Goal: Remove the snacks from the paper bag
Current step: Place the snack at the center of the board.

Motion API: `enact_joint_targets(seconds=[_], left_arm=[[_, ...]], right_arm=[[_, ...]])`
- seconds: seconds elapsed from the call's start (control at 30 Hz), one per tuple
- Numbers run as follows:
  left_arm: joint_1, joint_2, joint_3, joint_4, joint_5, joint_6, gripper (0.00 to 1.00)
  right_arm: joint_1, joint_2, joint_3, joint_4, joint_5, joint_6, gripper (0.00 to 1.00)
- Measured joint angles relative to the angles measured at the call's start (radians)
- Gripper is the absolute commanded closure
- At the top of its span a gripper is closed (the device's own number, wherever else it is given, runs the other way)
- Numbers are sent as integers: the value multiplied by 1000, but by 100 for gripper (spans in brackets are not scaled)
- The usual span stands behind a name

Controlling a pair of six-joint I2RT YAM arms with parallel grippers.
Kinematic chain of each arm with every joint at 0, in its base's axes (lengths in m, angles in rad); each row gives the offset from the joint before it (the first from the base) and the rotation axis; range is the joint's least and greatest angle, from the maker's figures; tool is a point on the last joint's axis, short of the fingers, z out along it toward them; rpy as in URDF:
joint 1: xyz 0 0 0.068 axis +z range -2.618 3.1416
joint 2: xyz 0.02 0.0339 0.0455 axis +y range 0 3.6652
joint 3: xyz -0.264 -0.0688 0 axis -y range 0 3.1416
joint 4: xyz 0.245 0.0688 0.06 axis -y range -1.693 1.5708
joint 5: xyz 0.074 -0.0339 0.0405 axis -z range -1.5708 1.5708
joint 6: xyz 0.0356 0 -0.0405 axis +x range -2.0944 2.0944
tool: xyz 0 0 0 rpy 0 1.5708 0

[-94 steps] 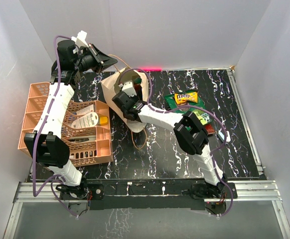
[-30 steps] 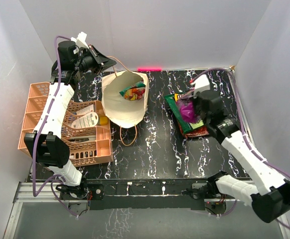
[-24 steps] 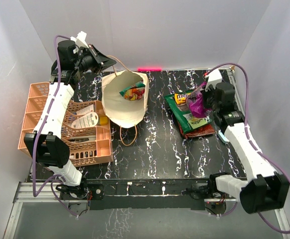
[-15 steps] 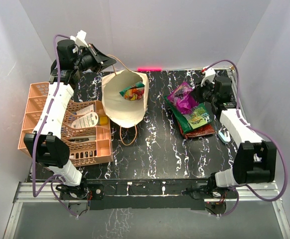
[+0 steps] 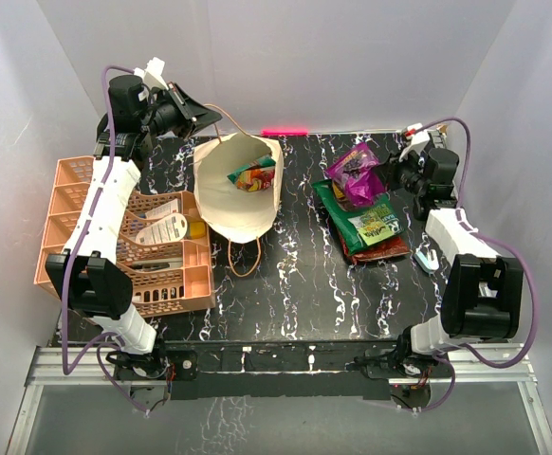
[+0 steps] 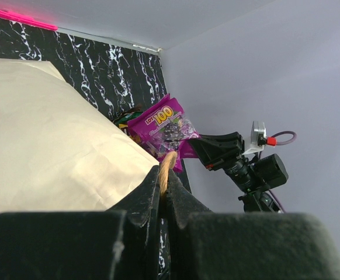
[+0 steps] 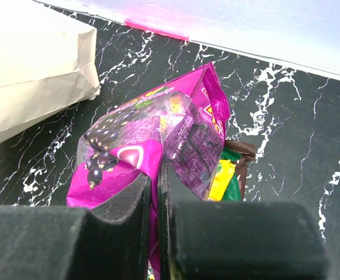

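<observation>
Nearest the arm bases, the near handle (image 5: 246, 258) of the paper bag (image 5: 221, 204) lies as a flat loop on the black marbled table (image 5: 304, 294), just in front of the bag's base. The bag's mouth gapes wide open toward the overhead view. Inside it, one multicoloured packet (image 5: 254, 173) rests against the far wall.

Just beside the bag on its left stands an orange basket (image 5: 67, 204) with white tubes (image 5: 167, 226) lying in its compartments.

To the right of the bag, well apart from it, is a small pile of snacks: a green packet (image 5: 359, 220) lies on top of a dark brown packet (image 5: 395, 251). Farther right again sits a small teal piece (image 5: 427, 258) (too small to tell what it is).

At the far end of that pile, level with the bag's mouth, is the magenta packet (image 7: 158, 128). The right gripper (image 7: 155, 184) has its jaws pressed together on the packet's right edge. Whether the packet touches the pile beneath cannot be told.

Farthest back, at the far left corner of the bag's rim, the left gripper (image 6: 164, 179) is clamped on the thin tan far handle (image 6: 168, 160). The cord shows pinched between the two dark fingertips.
</observation>
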Motion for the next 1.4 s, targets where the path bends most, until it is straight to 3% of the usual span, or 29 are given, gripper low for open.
enact_joint_targets(seconds=[0.2,0.3,0.43,0.6,0.9,1.0,1.2,1.4], left_arm=[[0,0,0,10,0,0,100],[0,0,0,11,0,0,100],[0,0,0,14,0,-4,100],[0,0,0,14,2,-8,100],[0,0,-25,26,6,-8,100],[0,0,-42,34,8,-12,100],[0,0,-48,36,8,-11,100],[0,-2,-48,36,8,-13,100]], right_arm=[[-7,4,-110,75,-10,14,92],[-10,6,-166,100,-3,23,85],[-17,0,-241,181,24,39,62],[-21,-39,-287,186,80,49,44],[-21,-352,-261,-106,171,132,8],[-13,-489,-292,-141,149,202,3],[85,-694,-502,-151,95,438,2],[396,-600,-446,-238,207,539,2]])
